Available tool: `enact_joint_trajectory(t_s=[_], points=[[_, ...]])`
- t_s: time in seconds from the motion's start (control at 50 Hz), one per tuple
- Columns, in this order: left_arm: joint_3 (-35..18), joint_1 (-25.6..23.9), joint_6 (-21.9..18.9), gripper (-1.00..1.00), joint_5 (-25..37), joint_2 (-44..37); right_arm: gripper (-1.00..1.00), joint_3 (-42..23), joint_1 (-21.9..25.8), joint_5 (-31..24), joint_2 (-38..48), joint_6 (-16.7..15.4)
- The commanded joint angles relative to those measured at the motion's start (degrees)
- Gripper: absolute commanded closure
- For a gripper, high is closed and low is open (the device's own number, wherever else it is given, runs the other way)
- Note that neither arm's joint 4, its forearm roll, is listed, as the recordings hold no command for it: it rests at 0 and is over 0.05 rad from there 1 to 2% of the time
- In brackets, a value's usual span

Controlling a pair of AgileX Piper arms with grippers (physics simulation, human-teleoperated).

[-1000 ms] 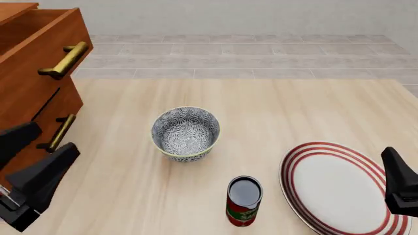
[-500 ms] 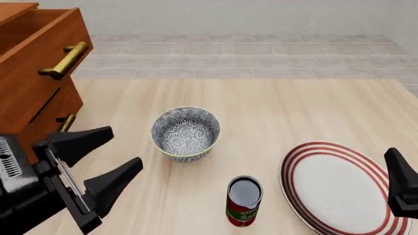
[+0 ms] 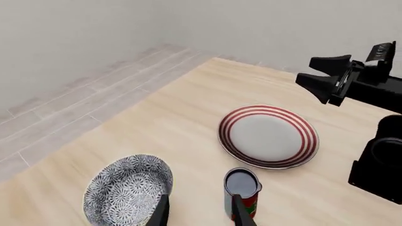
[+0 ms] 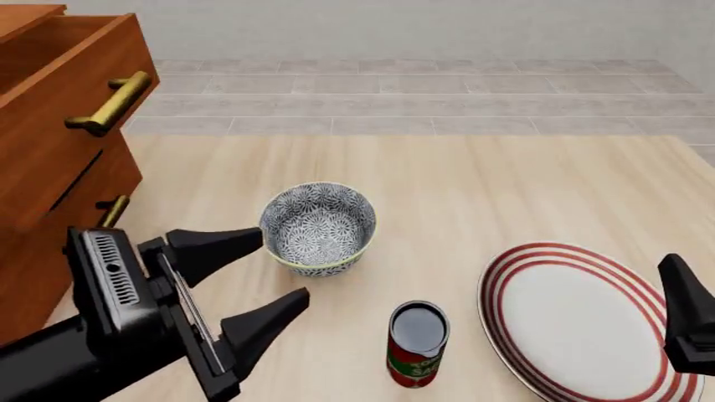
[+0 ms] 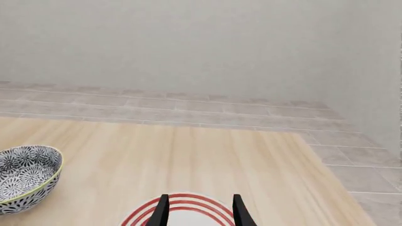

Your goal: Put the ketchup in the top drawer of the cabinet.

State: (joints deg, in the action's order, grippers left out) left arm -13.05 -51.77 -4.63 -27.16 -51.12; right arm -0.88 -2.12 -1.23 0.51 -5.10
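Observation:
The ketchup (image 4: 419,343), a red-labelled can with a dark top, stands upright on the table near the front edge; it also shows in the left wrist view (image 3: 242,190). The cabinet (image 4: 50,180) stands at the far left. Its top drawer (image 4: 62,92) is pulled out, with a brass handle (image 4: 109,102). My left gripper (image 4: 280,268) is open and empty, left of the can and in front of the bowl; the left wrist view shows its fingers (image 3: 201,214) apart. My right gripper (image 5: 201,212) is open and empty over the plate, at the front view's right edge (image 4: 684,322).
A grey patterned bowl (image 4: 318,226) sits mid-table, behind and left of the can. A red-ringed white plate (image 4: 575,322) lies right of the can. The lower drawer's handle (image 4: 112,209) shows beside my left arm.
My left gripper has swung right, away from the cabinet's lower drawers towards the can, staying open. The right gripper, the can, the bowl and the plate have not moved.

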Motion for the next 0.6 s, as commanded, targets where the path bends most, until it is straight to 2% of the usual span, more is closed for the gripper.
enact_joint_trajectory(t_s=[0.02, 0.28, 0.44, 0.6], points=[[-0.6, -3.1, -0.3, -1.00, -3.9, -6.8, -1.00, -0.1, 0.1, -0.3, -0.2, -0.1], [-0.1, -6.1, -0.1, -1.00, -7.9, -13.8, -1.00, 0.0, 0.1, -0.2, -0.1, -0.1], [-1.6, -9.0, 0.2, -1.00, -12.0, -21.8, -1.00, 0.2, -0.1, 0.0, -0.2, -0.2], [-1.6, -9.6, 0.3, -1.00, -16.6, -27.9, -1.00, 0.0, -0.2, -0.4, -0.3, -0.1]])
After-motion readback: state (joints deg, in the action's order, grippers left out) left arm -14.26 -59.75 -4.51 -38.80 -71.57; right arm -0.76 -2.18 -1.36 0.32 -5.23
